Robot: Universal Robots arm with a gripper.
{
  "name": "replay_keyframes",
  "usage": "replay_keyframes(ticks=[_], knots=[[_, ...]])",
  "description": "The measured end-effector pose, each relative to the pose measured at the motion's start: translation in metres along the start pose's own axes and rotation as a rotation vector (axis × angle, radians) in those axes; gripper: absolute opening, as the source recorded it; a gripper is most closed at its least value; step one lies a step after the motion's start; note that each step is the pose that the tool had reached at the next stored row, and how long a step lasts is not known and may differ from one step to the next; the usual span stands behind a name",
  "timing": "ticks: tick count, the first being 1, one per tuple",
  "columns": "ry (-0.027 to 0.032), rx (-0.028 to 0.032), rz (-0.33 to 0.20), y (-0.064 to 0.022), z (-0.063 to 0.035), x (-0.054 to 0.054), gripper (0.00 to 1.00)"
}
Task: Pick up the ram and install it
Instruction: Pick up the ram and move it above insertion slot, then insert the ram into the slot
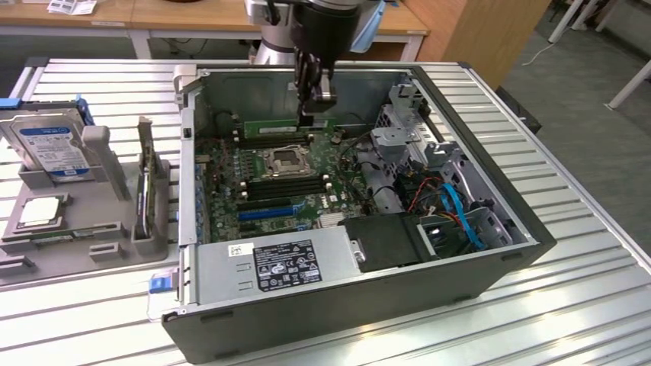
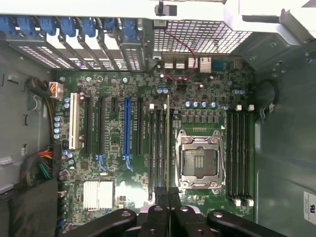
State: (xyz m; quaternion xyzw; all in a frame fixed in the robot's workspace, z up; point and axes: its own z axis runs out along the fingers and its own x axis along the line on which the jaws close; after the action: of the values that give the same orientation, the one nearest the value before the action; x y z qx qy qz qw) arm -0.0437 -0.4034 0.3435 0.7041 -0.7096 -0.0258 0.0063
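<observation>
- The ram [image 1: 274,126] [image 2: 168,143] is a long, thin green stick. It stands on its edge inside the open computer case [image 1: 489,286].
- It is at the black ram slots [image 2: 156,148] right beside the CPU socket [image 1: 285,160] [image 2: 199,160]. I cannot tell if it is pushed all the way in.
- The end effector [image 1: 314,117] [image 2: 168,192] reaches straight down into the case. Its two fingers are squeezed tight on the ram partway along.
- From the grip, the longer part of the stick runs toward the exterior view's left.
- On the other side of the socket are four more black ram slots [image 2: 239,153] with nothing in them.
- The green motherboard [image 1: 229,179] [image 2: 116,91] also has a long blue slot [image 2: 127,128] and a small silver heat sink [image 2: 98,194].
- A grey power supply [image 1: 274,263] with a black label sits at the near end of the case. Blue cables [image 1: 463,217] curl at the exterior view's right.
- The case lies on a ribbed metal surface [image 1: 580,252].
- Right beside the case, at the exterior view's left, is a grey holder tray [image 1: 26,267]. A hard drive [image 1: 51,149] stands in it, and a square silver CPU chip [image 1: 41,212] lies flat in it.
</observation>
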Motion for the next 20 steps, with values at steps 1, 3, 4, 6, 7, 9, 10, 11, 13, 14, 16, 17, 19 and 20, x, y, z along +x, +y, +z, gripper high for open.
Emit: replay_keyframes(ticks=[1,3,4,6,7,9,10,11,13,14,16,17,19,20], knots=[[-0.0001,0.0,0.0,0.0,0.0002,-0.0008,0.11],[0.0,0.0,0.0,-0.0001,0.0002,-0.0018,0.11],[0.0001,0.0,0.0,-0.0001,0.0002,-0.0019,0.11],[0.0,0.0,0.0,0.0,0.0002,-0.0019,0.11],[0.0,0.0,0.0,0.0,0.0002,-0.0019,0.11],[-0.0001,0.0,0.0,-0.0004,0.0003,-0.0019,0.11],[-0.0001,0.0,0.0,-0.001,0.0002,-0.0019,0.11],[-0.0001,0.0,0.0,-0.0017,0.0002,-0.0019,0.11],[0.0,0.0,0.0,-0.003,0.0002,-0.0019,0.11],[0.0,0.0,0.0,-0.0036,0.0002,-0.0019,0.11],[0.0,0.0,0.0,-0.0043,0.0002,-0.0019,0.11],[0.0,-0.0001,0.0,-0.0043,0.0002,-0.0019,0.11],[-0.0001,0.0,0.0,-0.0044,0.0002,-0.0019,0.11],[-0.0001,0.0,0.0,-0.0044,0.0002,-0.0019,0.11]])
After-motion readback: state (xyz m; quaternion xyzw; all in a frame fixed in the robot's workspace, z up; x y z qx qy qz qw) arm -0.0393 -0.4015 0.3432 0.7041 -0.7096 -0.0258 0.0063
